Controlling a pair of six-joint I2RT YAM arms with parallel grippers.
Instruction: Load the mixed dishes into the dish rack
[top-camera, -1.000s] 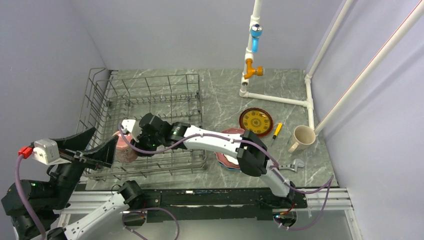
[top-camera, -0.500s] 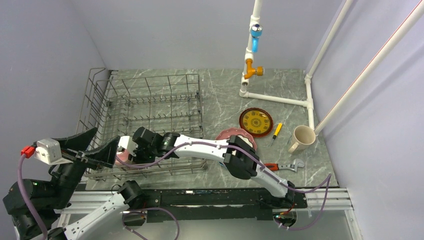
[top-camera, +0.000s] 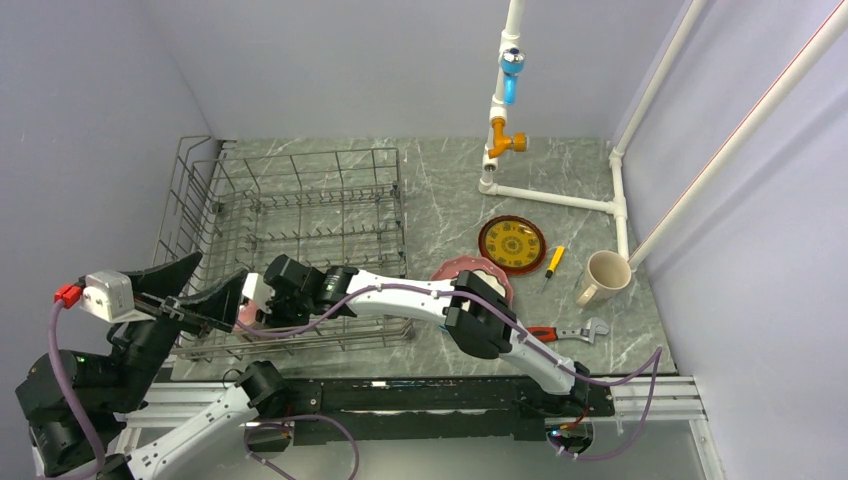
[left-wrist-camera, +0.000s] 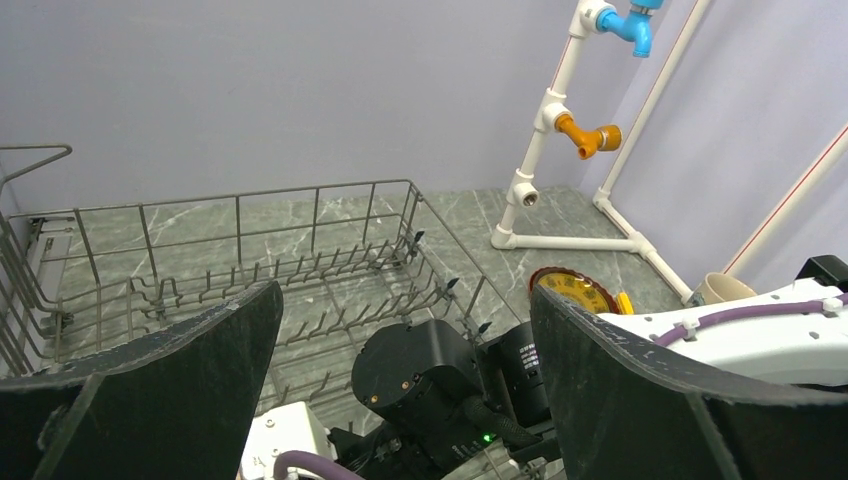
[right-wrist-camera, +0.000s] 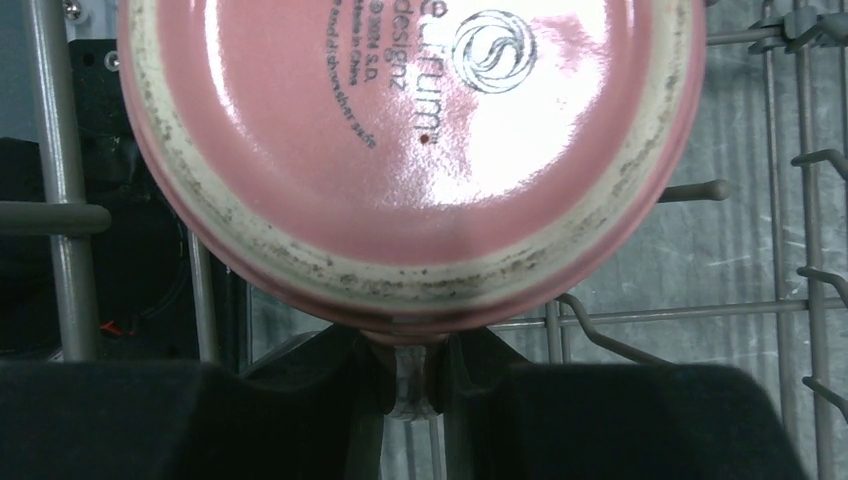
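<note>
Found dish rack (top-camera: 320, 235) occupying left part of tabletop (top-camera: 440, 190), right wall well apart from red-brown plate (top-camera: 511, 243). Observed left gripper (left-wrist-camera: 405, 295) above near-left rim, jaws wide apart, holding nothing. Noted right gripper (right-wrist-camera: 405, 390) reaching into near-left corner, jaws clamped on handle of pink mug (right-wrist-camera: 410, 130); mug over corner wires, close to near rim and left jaws.

The far rows of the rack (top-camera: 310, 205) lie open from above, only upright tines (top-camera: 330, 240) in the way. Along the rack's near edge the right arm (top-camera: 400, 291) stretches across, the right gripper (right-wrist-camera: 410, 385) clamped on the mug (right-wrist-camera: 410, 130) at the near-left corner, where the left gripper (top-camera: 200, 288) hovers, jaws spread wide.
</note>
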